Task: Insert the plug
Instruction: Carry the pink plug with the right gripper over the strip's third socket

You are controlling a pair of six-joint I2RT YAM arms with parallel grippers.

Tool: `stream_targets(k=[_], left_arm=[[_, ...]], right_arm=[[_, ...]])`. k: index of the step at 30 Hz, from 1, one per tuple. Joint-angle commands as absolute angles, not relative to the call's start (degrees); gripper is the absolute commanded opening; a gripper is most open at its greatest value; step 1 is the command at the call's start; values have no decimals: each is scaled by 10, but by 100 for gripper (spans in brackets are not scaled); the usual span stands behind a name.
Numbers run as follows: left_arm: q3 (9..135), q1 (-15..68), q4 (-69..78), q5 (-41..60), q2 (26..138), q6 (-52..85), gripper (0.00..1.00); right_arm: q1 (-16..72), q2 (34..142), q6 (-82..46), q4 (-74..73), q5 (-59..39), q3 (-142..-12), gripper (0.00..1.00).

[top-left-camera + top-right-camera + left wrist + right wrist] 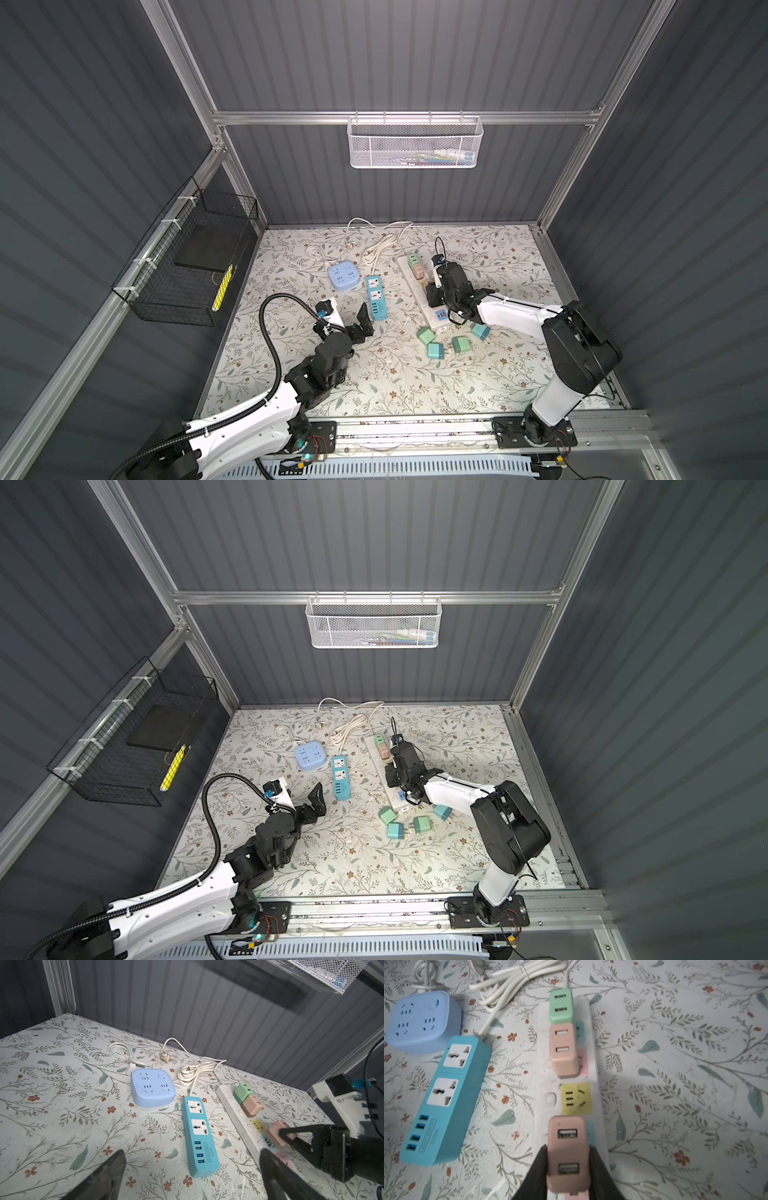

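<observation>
Pink hard-plastic plug (pixel 566 1138), two-port cube, likely light, rigid and slick-sided, best gripped across its flat flanks as the right gripper (pixel 568 1148) pinches it now over the white power strip (pixel 593 1076), just beside the yellow socket (pixel 576 1098); left gripper (pixel 191 1159) spread, empty.

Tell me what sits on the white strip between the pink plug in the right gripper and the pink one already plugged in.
One empty yellow socket lies between the held pink plug and the inserted pink plug; the right wrist view shows it.
</observation>
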State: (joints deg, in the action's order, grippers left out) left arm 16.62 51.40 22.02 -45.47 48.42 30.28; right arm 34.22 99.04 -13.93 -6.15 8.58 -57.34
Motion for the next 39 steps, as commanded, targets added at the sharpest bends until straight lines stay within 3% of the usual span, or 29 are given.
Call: stream_targets(k=[1, 21, 30, 39], left_arm=[[160, 508, 217, -464, 477, 304, 100], [155, 494, 221, -454, 463, 290, 100], [161, 488, 227, -443, 475, 292, 100], [165, 482, 226, -434, 478, 290, 100]], right_arm=[[341, 1009, -128, -85, 111, -603, 22], [336, 1063, -98, -102, 120, -607, 22], [335, 1008, -115, -198, 107, -549, 22], [333, 1031, -113, -248, 97, -544, 22]])
